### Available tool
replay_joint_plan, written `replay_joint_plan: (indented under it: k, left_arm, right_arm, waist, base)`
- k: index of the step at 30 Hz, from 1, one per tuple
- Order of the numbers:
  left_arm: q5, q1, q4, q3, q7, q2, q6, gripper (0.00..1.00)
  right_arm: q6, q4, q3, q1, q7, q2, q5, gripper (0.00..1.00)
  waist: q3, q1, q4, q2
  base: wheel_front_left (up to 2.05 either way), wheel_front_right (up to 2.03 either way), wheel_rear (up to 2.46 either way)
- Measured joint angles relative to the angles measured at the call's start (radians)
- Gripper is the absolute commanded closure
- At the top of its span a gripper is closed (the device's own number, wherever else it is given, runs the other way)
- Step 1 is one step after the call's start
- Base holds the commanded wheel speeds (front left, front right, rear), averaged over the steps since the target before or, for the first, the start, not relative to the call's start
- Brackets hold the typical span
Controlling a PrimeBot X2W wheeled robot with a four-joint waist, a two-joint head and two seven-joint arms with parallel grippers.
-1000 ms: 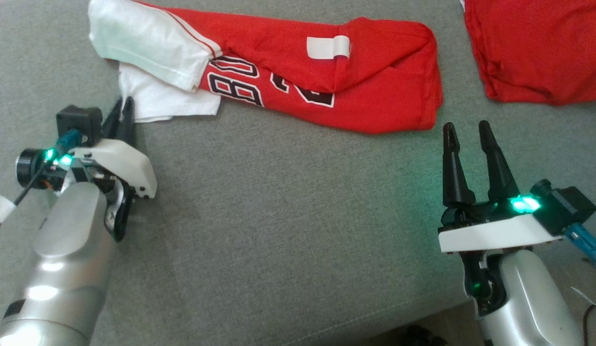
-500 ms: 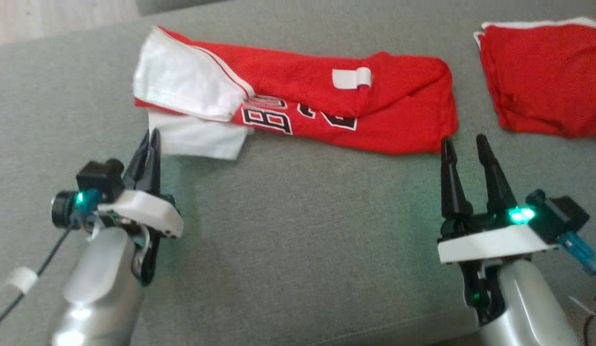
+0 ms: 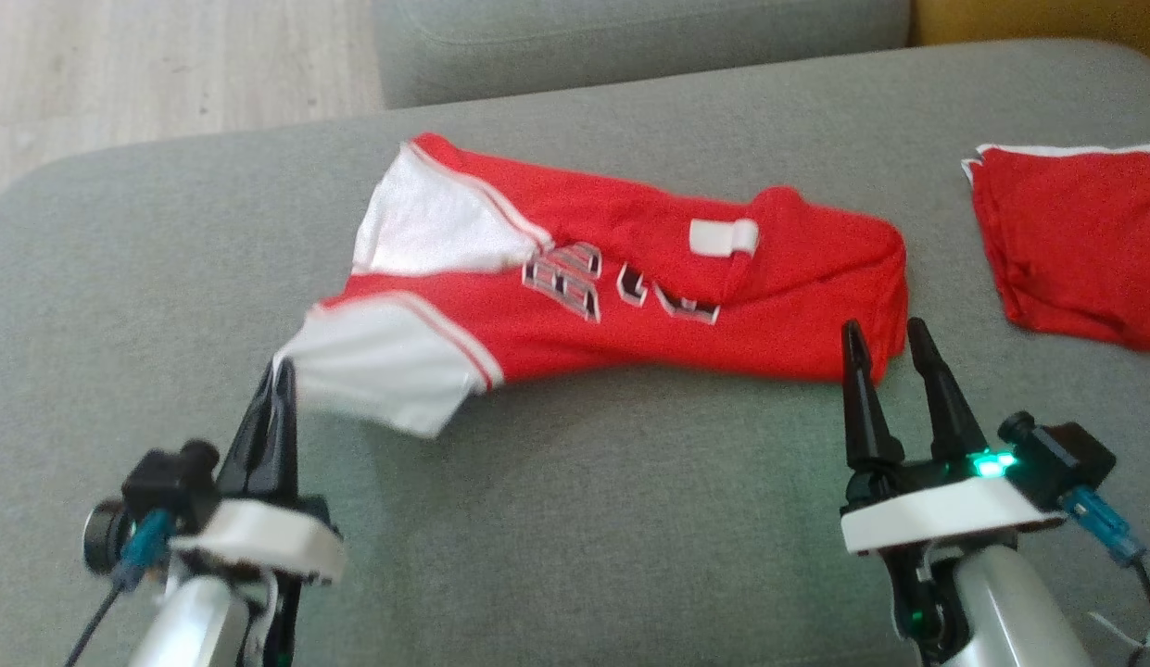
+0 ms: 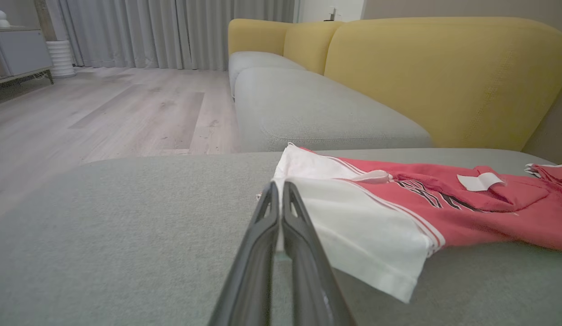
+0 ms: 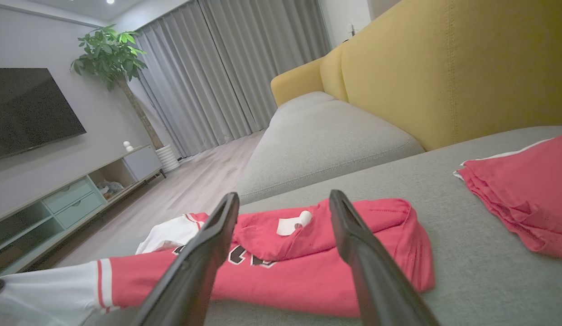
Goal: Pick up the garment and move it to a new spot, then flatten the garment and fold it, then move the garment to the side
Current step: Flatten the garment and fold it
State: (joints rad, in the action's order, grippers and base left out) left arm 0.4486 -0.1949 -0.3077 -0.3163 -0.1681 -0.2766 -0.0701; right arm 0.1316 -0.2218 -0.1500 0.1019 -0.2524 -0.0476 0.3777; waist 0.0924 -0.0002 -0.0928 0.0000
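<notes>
Garment (image 3: 630,296): a red shirt with white sleeves and dark letters. It lies long-ways on the grey sofa seat (image 3: 584,519), bunched up and partly folded over.
Tag (image 3: 723,236): a small white patch on top of the red part, curled at one end.
Near sleeve (image 3: 380,366): white with a red stripe. Its corner is lifted off the seat, up at the left tool.
Left tool (image 3: 280,375): fingers pressed tight together, pinching the corner of the near sleeve.
Right tool (image 3: 882,331): fingers wide apart with nothing between them. Its tips are by the red end of the garment, and I cannot tell if they touch it.
Other red cloth (image 3: 1075,241): a folded pile farther right on the same seat, apart from the garment.
Sofa back (image 4: 444,77): yellow, standing behind the seat.
Floor (image 3: 167,65): pale wood, past the far left side of the seat.
</notes>
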Motion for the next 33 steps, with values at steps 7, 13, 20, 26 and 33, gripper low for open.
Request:
replay_joint_plan:
  k: [7, 13, 20, 26, 33]
  left_arm:
    - [0.019, 0.190, 0.167, 0.021, 0.087, -0.058, -0.049, 1.00]
    - [-0.002, 0.218, 0.230, 0.014, 0.119, -0.082, -0.067, 0.00]
    - [-0.063, 0.116, 0.245, -0.048, 0.003, -0.021, -0.071, 0.00]
    - [-0.108, 0.047, 0.193, -0.081, -0.061, 0.024, -0.068, 0.00]
    - [-0.123, 0.025, 0.127, -0.103, -0.080, 0.067, -0.049, 0.00]
  right_arm:
    - [0.000, -0.010, -0.003, -0.033, 0.000, 0.000, 0.001, 0.00]
    - [0.000, -0.016, -0.008, -0.032, 0.000, 0.000, -0.001, 0.00]
    - [0.000, -0.017, -0.002, -0.030, 0.000, 0.000, -0.028, 0.00]
    - [0.000, -0.013, 0.003, -0.026, 0.000, 0.000, -0.048, 0.00]
    - [0.000, -0.005, 0.036, 0.015, 0.000, 0.000, -0.090, 0.00]
  waist:
    - [-0.030, 0.0002, 0.035, 0.0000]
    - [-0.038, 0.0002, 0.052, 0.0000]
    - [-0.027, 0.0003, 0.050, 0.0000]
    - [-0.002, 0.0003, 0.034, 0.0000]
    - [0.046, 0.0003, 0.019, 0.0000]
  base:
    - [0.00, 0.00, 0.00]
    - [0.00, 0.00, 0.00]
    - [0.00, 0.00, 0.00]
    - [0.00, 0.00, 0.00]
    - [0.00, 0.00, 0.00]
